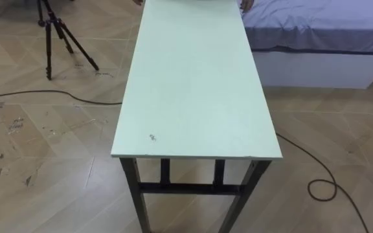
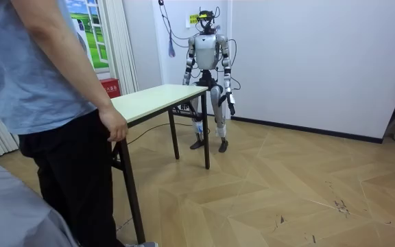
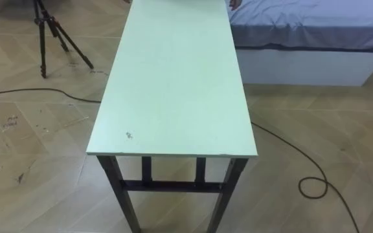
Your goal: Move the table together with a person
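I judge the table stiff, likely heavy; grip near edge, 6 o'clock; left robot hand hangs clear, state I cannot tell.

Soft, even light is filling the room as I am looking down. The pale table is glowing evenly across its top, and the wooden floor is catching a mild sheen. In the room view the white wall is shining bright, with faint shadows lying beneath the table.
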Available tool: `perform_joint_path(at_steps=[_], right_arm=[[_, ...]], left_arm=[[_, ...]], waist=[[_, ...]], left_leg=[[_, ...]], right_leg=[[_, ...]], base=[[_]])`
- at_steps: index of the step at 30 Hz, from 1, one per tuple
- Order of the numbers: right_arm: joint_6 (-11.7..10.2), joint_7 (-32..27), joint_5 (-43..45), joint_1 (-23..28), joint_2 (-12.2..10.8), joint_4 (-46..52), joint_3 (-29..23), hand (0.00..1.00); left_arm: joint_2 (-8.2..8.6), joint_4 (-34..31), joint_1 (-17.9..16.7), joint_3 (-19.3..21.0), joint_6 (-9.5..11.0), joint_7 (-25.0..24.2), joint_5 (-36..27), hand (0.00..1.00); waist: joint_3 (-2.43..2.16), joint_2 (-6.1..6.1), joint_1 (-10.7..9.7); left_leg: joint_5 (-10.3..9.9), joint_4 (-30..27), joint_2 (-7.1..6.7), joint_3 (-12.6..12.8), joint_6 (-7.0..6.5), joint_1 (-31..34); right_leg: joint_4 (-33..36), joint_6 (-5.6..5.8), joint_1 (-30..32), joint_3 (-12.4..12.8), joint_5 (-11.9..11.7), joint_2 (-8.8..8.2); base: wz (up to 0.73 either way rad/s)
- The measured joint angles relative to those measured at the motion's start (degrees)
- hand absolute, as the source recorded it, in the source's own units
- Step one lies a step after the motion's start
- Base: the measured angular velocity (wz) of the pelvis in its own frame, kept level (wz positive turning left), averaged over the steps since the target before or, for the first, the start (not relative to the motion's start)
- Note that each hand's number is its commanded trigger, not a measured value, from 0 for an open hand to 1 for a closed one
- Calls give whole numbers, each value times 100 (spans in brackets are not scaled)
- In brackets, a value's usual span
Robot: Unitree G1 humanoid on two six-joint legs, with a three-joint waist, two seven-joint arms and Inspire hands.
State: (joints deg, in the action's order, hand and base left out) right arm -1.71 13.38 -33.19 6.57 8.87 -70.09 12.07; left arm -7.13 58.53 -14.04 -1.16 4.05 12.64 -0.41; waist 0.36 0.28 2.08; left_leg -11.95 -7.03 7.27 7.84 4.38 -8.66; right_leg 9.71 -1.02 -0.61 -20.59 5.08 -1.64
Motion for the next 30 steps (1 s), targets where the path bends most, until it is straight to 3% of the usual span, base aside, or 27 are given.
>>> perform_joint_path(at_steps=[12,18,26,30], right_arm=[[57,81,-95,-86,0,-160,2,0],[58,381,-303,-86,22,-243,-41,0],[149,558,-374,-64,177,401,-115,0],[-13,792,-987,-105,183,850,-339,0]], left_arm=[[-5,41,9,120,-110,170,-94,0],[-20,150,-3,110,-162,-311,-1154,0],[-50,105,8,33,-160,-1259,-2678,0],[-51,-82,4,-24,-137,-1775,-3465,0]], waist=[[-27,-36,15],[-8,-15,8],[-11,-22,-6],[-8,-7,-13]], left_leg=[[-5,-5,-13,19,-12,0],[-6,-40,-17,151,-12,-40],[-6,-60,-16,262,-12,45],[-6,-70,-17,259,-12,43]], right_leg=[[-14,26,29,105,2,8],[-10,32,42,295,3,33],[14,23,138,298,-13,17],[13,26,123,295,-16,16]], base=[[-1],[-10],[0],[0]])
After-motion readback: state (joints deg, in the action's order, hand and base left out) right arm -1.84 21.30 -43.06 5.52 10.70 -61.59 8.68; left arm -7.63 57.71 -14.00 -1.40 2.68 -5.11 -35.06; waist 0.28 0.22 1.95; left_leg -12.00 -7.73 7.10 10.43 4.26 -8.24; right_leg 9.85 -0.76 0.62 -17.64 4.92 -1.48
